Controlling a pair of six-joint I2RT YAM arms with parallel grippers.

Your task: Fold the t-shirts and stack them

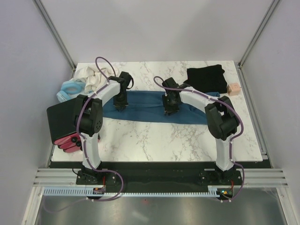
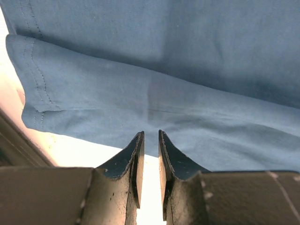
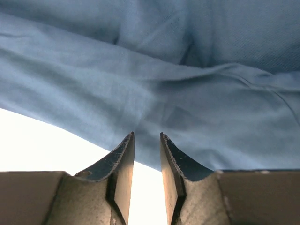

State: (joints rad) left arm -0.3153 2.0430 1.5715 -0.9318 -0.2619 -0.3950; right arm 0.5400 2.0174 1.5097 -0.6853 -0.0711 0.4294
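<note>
Left pincer (image 2: 151,134) and right pincer (image 3: 146,134), both parted and empty, sit spaced along the teal t-shirt (image 1: 145,112), probably for an even fold.

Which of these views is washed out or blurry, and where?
Top external: even soft light, sharp, faint shadows on the marble table. Left wrist: table blown out white below the blue t-shirt, left hand dark and close. Right wrist: same white glare lower left, t-shirt folds slightly soft.
</note>
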